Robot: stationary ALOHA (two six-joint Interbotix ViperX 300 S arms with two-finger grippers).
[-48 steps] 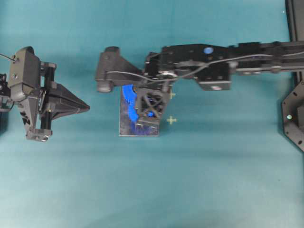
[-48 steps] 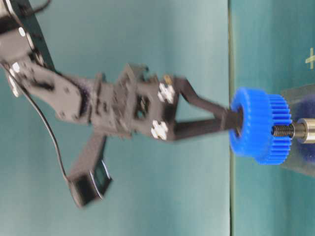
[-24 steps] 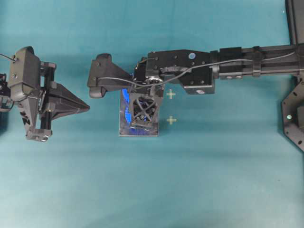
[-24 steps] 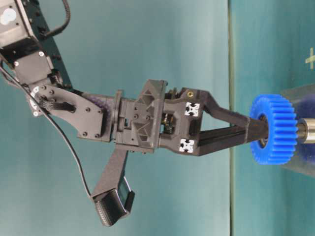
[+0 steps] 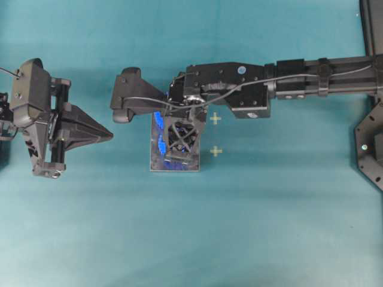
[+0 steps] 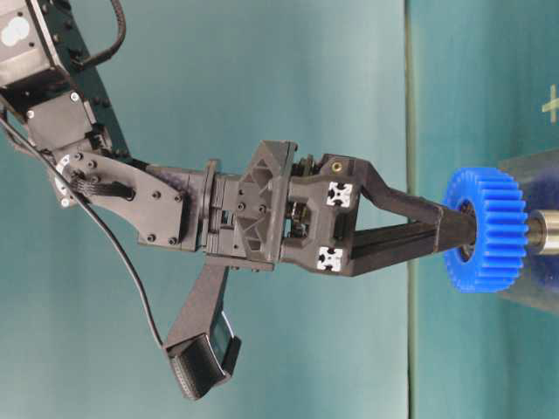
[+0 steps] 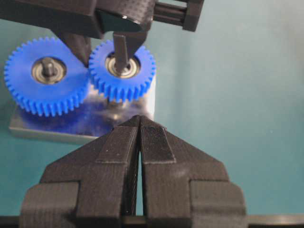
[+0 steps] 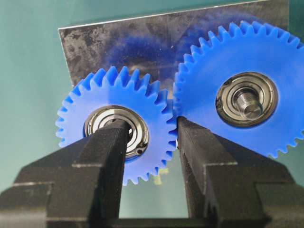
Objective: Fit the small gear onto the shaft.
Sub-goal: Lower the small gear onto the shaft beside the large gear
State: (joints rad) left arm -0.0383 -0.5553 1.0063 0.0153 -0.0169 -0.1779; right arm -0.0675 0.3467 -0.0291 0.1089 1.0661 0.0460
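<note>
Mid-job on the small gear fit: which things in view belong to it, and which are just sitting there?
In the job:
- smaller bright blue toothed plastic gear, gripped by the right claw
- thin silver metal shaft on the grey rectangular metal plate

Standing by:
- larger blue toothed gear, already on its own pin
- left claw, shut and holding nothing
- teal table

One camera looks straight down on the table [image 5: 269, 227] from far above. The table-level camera looks from the side, near, with its picture turned sideways. My two wrist cameras look close past my fingers, from opposite sides. All four views share the grey plate [image 8: 156, 38] with the gears.
</note>
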